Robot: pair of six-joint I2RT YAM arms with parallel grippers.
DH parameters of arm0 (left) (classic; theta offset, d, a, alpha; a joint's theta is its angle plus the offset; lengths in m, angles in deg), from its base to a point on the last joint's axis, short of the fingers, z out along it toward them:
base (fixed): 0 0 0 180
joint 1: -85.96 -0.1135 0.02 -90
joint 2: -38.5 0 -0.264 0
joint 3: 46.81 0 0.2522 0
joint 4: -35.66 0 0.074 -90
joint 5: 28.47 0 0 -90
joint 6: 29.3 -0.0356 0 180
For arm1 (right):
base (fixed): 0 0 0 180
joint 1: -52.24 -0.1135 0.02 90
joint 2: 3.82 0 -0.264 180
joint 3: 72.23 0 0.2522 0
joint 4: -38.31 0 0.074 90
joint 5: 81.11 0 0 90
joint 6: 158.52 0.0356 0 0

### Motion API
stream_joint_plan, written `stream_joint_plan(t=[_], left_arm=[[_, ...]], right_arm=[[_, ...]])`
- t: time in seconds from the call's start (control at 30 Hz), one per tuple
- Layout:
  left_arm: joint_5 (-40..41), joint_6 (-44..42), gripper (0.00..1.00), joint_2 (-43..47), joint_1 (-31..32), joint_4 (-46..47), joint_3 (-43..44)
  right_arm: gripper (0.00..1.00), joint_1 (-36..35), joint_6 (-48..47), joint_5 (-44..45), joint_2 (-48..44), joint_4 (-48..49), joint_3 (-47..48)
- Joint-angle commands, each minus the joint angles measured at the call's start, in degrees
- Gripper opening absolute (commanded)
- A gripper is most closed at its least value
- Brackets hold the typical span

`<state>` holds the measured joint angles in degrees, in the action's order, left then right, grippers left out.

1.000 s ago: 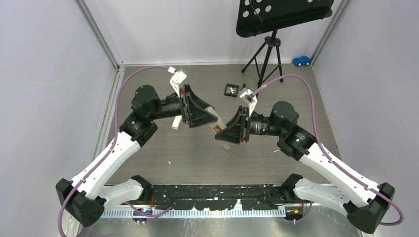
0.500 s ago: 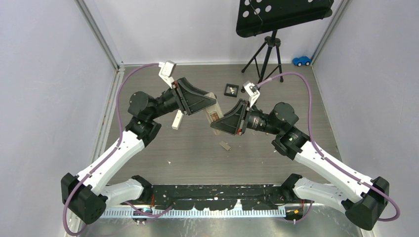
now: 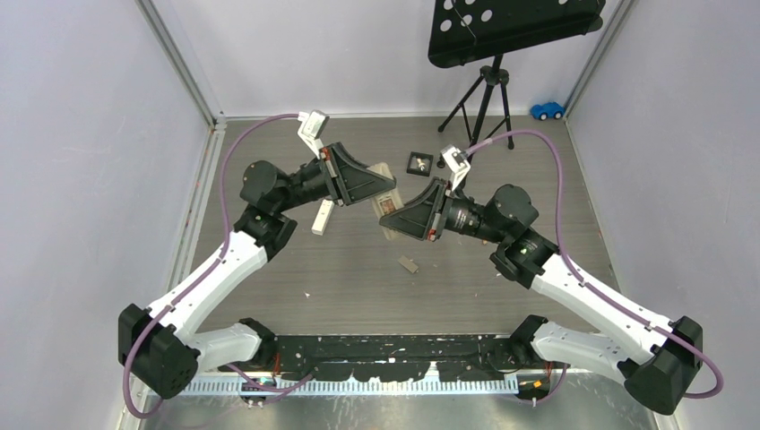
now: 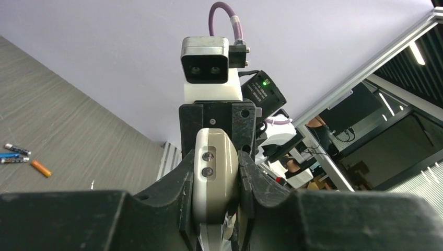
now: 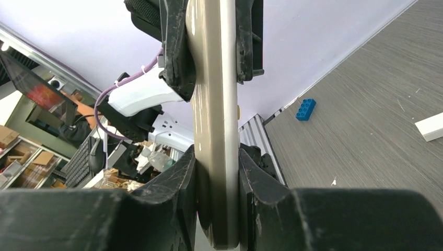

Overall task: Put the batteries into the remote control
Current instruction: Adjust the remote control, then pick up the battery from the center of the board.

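1. Remote control (image 5: 213, 104) sits higher than a second ago: we have lifted it off the table (image 3: 296, 260) and hold it in mid-air.
2. Left gripper (image 4: 214, 180) and right gripper (image 5: 217, 178) each clamp one end of it.
3. Batteries (image 4: 15, 155) lie on the table, well apart from it; we judge loading not yet begun.

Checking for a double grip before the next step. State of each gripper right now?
Left gripper: shut on the remote control.
Right gripper: shut on the same remote control, further along its body.
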<state>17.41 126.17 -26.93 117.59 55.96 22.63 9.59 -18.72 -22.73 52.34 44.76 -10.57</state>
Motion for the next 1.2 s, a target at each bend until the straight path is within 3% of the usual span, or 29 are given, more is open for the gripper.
stream_joint_plan(t=[0.0, 0.07, 0.13, 0.2, 0.37, 0.5, 0.6, 0.7, 0.83, 1.03, 1.17], left_arm=[[-0.35, -1.31, 0.00, 0.78, -2.06, 1.24, 0.92], [0.37, -4.17, 0.00, 1.26, -3.37, -2.24, 0.62], [1.76, -8.83, 0.00, 2.31, -4.69, -8.18, 0.36], [5.47, -16.87, 0.00, 4.04, -5.69, -17.35, 0.34], [23.98, -30.29, 0.00, 7.07, -5.89, -42.60, 1.29], [25.27, -31.66, 0.00, 7.99, -5.89, -44.44, -1.16], [23.65, -31.66, 0.00, 8.14, -5.89, -43.83, -2.63], [20.94, -31.62, 0.00, 8.00, -5.89, -42.37, -3.56], [16.69, -32.35, 0.00, 6.92, -5.89, -40.97, -3.74], [12.68, -33.15, 0.00, 4.77, -5.89, -39.85, -3.56], [11.80, -33.15, 0.00, 3.36, -5.89, -39.17, -3.74]], right_arm=[[0.32, -0.07, -2.09, 3.19, -0.75, -3.41, 1.64], [0.64, 0.00, -4.92, 7.12, -2.07, -9.83, 2.51], [0.77, 0.10, -8.59, 11.62, -4.09, -16.74, 3.15], [0.81, 0.28, -11.94, 18.77, -6.15, -24.74, 4.03], [0.81, 0.83, -16.47, 38.76, -7.43, -41.51, 6.94], [0.76, 2.95, -13.73, 55.01, -1.31, -53.59, 10.86], [0.67, 8.48, -9.71, 60.93, 4.65, -60.30, 12.07], [0.62, 17.28, -7.94, 56.60, 9.34, -61.05, 9.58], [0.64, 25.14, -8.76, 50.71, 15.19, -55.98, 5.44], [0.65, 29.24, -11.26, 47.29, 23.99, -50.91, 4.95], [0.55, 30.37, -12.09, 46.88, 29.65, -49.80, 6.40]])
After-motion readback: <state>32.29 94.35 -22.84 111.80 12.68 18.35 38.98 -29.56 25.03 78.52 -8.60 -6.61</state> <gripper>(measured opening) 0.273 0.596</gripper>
